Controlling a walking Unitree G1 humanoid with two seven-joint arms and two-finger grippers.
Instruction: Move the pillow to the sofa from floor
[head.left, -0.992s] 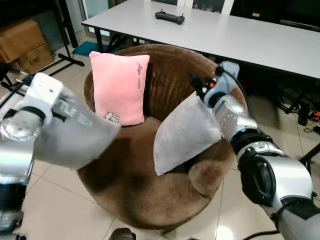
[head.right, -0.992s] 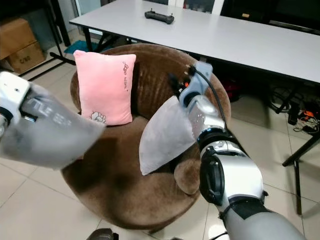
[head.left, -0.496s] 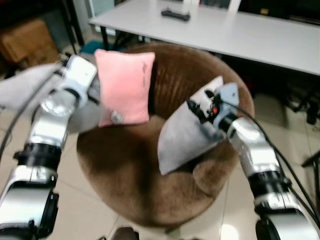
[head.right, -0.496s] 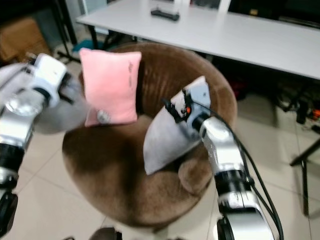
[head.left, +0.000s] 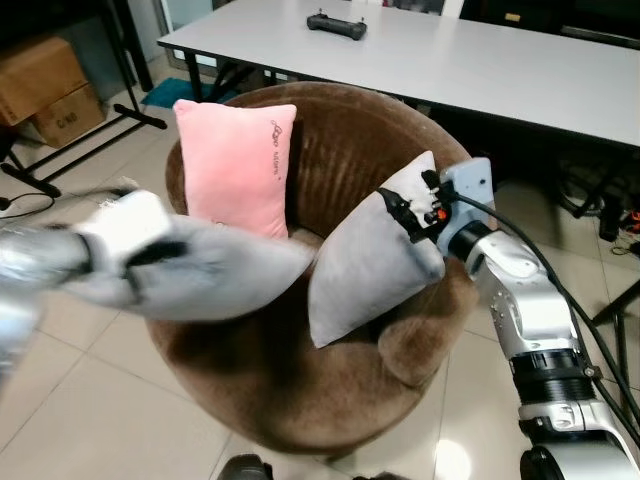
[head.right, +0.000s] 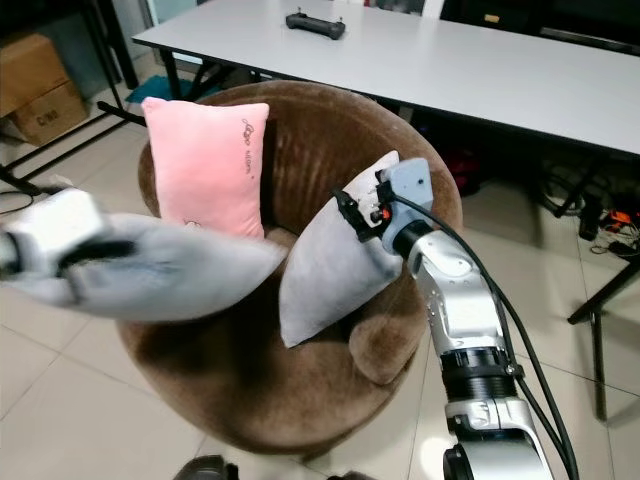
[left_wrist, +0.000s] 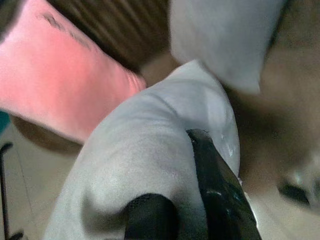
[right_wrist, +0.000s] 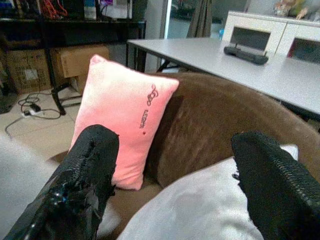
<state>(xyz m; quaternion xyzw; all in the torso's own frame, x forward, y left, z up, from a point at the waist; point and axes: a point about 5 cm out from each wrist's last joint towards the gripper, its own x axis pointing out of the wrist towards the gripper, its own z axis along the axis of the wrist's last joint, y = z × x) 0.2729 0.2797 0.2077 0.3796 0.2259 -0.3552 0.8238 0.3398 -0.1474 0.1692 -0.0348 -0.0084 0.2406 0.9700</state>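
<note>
Left gripper (left_wrist: 175, 210) clamped on a grey pillow (head.left: 215, 282), held blurred over the brown round sofa (head.left: 330, 150) seat's left side. Right gripper (right_wrist: 175, 180) spread wide, empty, above second grey pillow (head.left: 370, 265) leaning against the backrest. Pink pillow (head.left: 235, 165) upright behind, small embroidered writing illegible.

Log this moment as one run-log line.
left tool: shut on grey pillow, over armchair | right tool: open, above second grey pillow | pink pillow: upright against backrest

Grey pillow (head.left: 215, 283), blurred, held level over the brown round sofa (head.left: 330, 400); second grey pillow (head.left: 370, 255) leans on its backrest.
</note>
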